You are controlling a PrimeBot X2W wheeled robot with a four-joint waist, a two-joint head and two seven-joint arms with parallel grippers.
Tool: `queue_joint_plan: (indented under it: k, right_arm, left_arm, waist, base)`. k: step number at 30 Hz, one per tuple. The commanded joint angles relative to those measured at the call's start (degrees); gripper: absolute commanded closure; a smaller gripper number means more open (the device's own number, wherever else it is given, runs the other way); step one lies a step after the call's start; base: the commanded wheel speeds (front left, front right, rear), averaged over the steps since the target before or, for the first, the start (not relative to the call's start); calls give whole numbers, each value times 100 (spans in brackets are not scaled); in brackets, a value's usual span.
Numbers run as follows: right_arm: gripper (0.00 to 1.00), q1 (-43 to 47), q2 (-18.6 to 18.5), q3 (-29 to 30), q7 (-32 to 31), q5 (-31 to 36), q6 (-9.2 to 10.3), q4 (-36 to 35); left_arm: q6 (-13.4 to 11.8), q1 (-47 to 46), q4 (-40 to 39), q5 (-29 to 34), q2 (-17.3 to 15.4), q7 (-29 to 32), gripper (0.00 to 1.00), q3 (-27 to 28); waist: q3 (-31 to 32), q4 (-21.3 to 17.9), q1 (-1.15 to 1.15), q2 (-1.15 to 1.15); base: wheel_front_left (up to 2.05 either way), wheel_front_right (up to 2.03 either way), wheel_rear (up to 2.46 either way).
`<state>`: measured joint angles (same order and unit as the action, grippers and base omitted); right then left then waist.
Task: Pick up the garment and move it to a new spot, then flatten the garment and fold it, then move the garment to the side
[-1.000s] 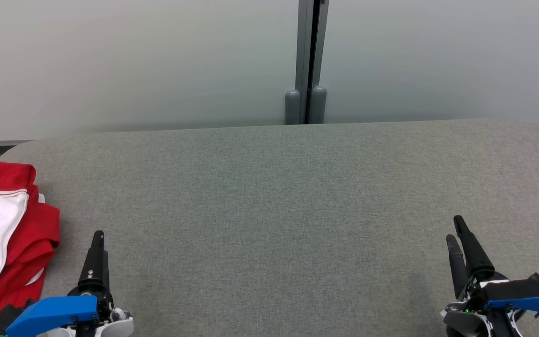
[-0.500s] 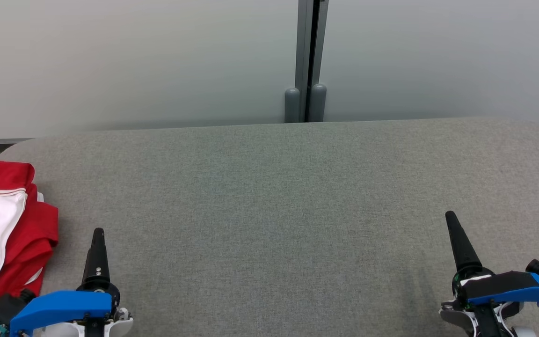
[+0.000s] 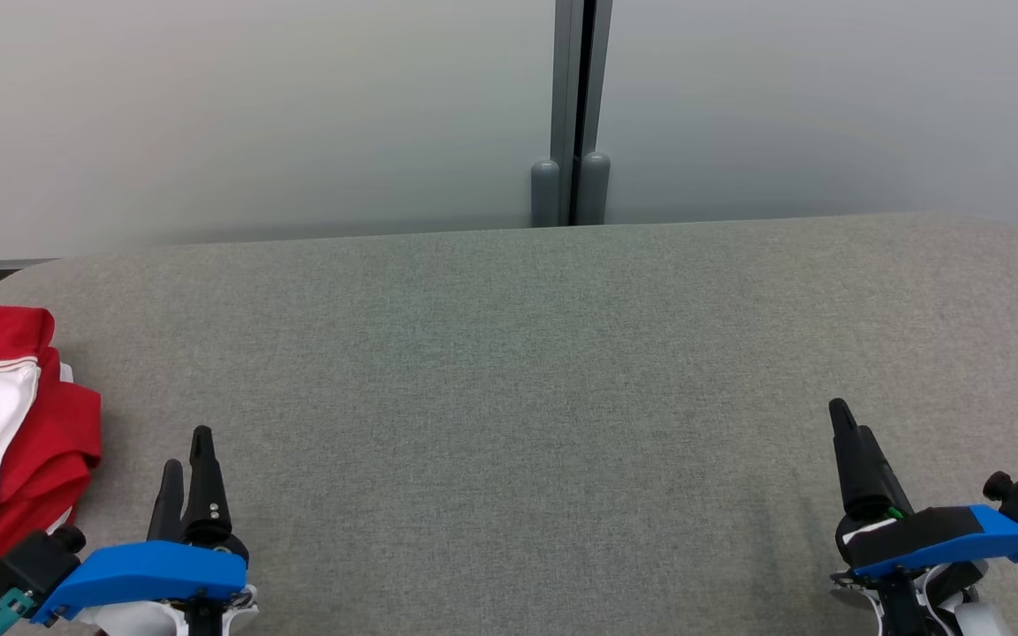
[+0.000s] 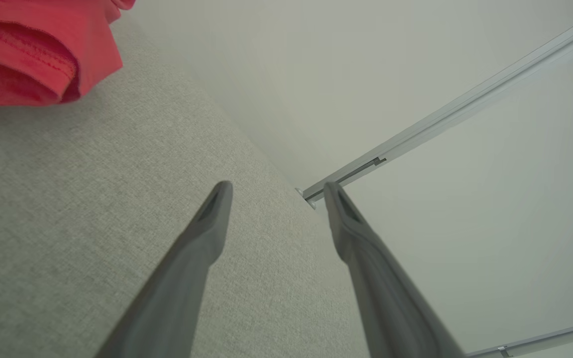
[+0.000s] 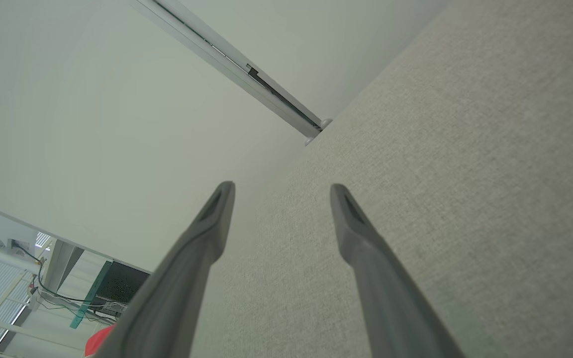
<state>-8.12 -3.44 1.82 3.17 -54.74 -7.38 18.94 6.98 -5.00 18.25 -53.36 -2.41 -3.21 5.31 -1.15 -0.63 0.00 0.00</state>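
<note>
The red cloth garment with a white panel and thin white stripes (image 3: 5,442) lies crumpled in loose folds at the left edge of the grey fabric-covered bench (image 3: 527,380).

At the left end of the table (image 3: 509,371), the garment (image 3: 58,433) runs past the picture's edge in both head and left wrist views, so its full outline cannot be told.

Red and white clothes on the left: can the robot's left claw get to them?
Probably yes. The red and white garment lies bunched just to the left of the left claw. The claw is open, and there is bare grey table between them, so nothing seems to block it.
</note>
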Motion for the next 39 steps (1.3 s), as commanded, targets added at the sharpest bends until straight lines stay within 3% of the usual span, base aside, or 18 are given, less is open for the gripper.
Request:
queue_joint_plan:
  k: [1,21,39]
  right_arm:
    - [0,-217,-81,-48,71,299,-8,-18]
    - [0,-317,-425,-591,414,1787,-11,156]
    - [0,-207,-357,-728,683,2869,-12,192]
  left_arm:
    - [-38,-157,-33,298,-46,-73,0,-18]
    - [-81,-76,166,1954,-89,-412,0,-169]
    - [-185,-19,392,3177,-271,-678,0,-440]
  waist:
    - [-6,-10,0,0]
    - [-44,-77,0,0]
    - [-49,-170,0,0]
  base:
    - [0,0,0]
    - [0,0,0]
    - [0,0,0]
